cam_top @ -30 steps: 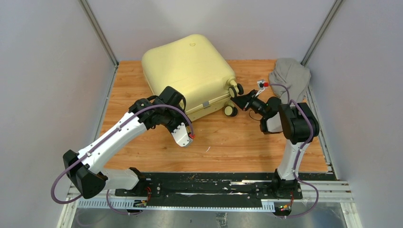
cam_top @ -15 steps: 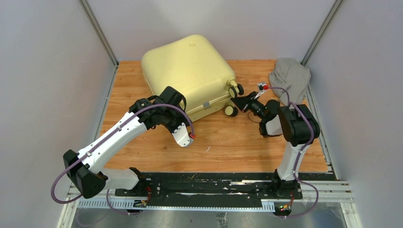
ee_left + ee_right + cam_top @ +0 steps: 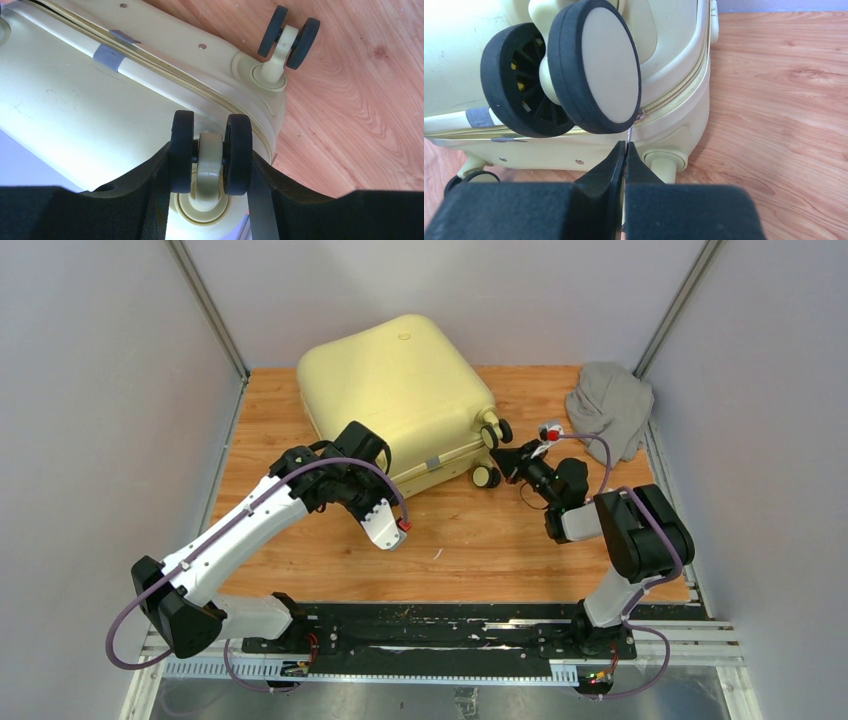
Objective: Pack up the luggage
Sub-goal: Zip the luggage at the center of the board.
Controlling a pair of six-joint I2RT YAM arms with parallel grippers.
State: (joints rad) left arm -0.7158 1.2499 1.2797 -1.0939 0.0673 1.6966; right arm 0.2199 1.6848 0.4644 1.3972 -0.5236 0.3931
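The luggage (image 3: 400, 380), a pale yellow hard-shell suitcase, lies closed at the back of the wooden table. My left gripper (image 3: 358, 442) is at its near left corner. In the left wrist view its jaws (image 3: 210, 160) press both sides of a black twin wheel (image 3: 210, 150). My right gripper (image 3: 502, 452) is at the near right corner, between the two wheels there. The right wrist view shows it (image 3: 625, 147) shut on the thin metal zipper pull (image 3: 629, 134), just under a big wheel (image 3: 594, 70). The zipper line (image 3: 674, 100) looks closed.
A crumpled grey cloth (image 3: 610, 405) lies at the back right corner of the table. Grey walls close in on the left, right and back. Another twin wheel (image 3: 288, 36) sticks out over bare wood (image 3: 470, 540) in front of the suitcase.
The right gripper has stayed shut on the zipper pull, and its arm's elbow has swung toward the near edge. The left arm and the suitcase have not moved.
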